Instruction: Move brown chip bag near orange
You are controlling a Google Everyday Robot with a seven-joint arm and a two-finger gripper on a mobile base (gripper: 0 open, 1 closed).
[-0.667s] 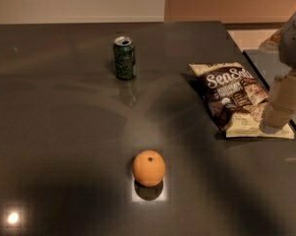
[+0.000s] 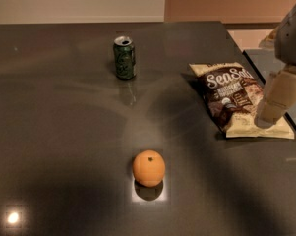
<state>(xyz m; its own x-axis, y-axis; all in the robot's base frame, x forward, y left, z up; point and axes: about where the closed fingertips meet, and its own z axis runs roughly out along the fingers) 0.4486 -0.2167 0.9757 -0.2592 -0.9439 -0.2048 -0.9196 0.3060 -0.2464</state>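
**My jaws at the right edge of the bag, the orange well apart**

About my jaws, they are spread wide open, though only one cream-coloured part of my gripper [image 2: 268, 117] shows. The gripper comes in from the right border of the view. Its lower end is over the right side of the brown chip bag [image 2: 233, 100], near the lower right corner. I cannot say if it touches the bag or only hangs above it.

The brown chip bag lies flat on the right part of the dark table [image 2: 64, 132], close to the table's right edge and a little turned. The dark front with white letters faces up, and the pale edges show at its top and bottom.

The orange [image 2: 149, 167] is well apart from the bag, to the left and nearer to the camera. It sits on a small bright reflection, with the stem dot on top.

A green can [image 2: 125, 58] stands upright on the far side of the table, left of the bag and behind the orange. It is apart from both.
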